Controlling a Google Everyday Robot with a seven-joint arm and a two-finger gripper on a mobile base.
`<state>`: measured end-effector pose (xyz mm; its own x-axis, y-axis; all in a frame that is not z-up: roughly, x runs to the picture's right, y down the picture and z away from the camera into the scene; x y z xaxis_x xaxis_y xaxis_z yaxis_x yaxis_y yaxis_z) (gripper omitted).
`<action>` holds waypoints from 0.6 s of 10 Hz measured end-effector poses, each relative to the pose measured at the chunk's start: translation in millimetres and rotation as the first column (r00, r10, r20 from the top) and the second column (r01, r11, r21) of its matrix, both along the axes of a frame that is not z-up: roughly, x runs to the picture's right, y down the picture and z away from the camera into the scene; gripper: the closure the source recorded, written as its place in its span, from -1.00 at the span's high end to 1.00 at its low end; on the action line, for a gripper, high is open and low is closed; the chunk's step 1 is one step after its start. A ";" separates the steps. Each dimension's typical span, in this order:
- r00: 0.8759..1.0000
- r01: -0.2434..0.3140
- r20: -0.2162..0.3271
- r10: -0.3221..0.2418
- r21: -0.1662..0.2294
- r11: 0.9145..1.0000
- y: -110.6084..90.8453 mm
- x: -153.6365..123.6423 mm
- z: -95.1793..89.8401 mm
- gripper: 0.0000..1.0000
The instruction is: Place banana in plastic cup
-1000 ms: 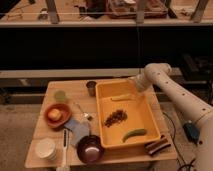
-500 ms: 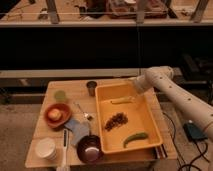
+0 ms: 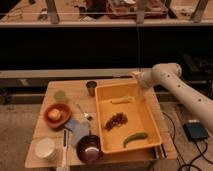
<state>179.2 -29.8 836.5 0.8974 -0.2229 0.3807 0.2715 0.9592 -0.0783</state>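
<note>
The banana (image 3: 121, 100) is small and pale yellow. It lies in the far part of the yellow tray (image 3: 151, 121). The plastic cup (image 3: 60, 95) is pale green and stands on the table's far left, well apart from the banana. My gripper (image 3: 136, 78) is at the end of the white arm that reaches in from the right. It hovers over the tray's far right corner, above and to the right of the banana and not touching it.
In the tray lie a dark brown cluster (image 3: 115, 121) and a green pod (image 3: 135, 138). A dark grey metal cup (image 3: 91, 87) stands left of the tray's far corner. An orange bowl (image 3: 56, 115), a white tub (image 3: 45, 148), a purple bowl (image 3: 90, 148) and a blue cloth (image 3: 77, 129) fill the left side.
The gripper has drawn up, still over the tray's far right corner. The banana lies in the same place.
</note>
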 end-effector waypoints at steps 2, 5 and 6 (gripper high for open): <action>1.000 0.010 -0.025 -0.012 -0.070 0.998 19.3 1.0 1.2 0.60; 0.996 0.039 -0.074 -0.050 -0.146 0.988 73.5 1.2 16.5 0.60; 0.995 0.050 -0.080 -0.063 -0.163 0.985 88.1 -1.4 22.3 0.60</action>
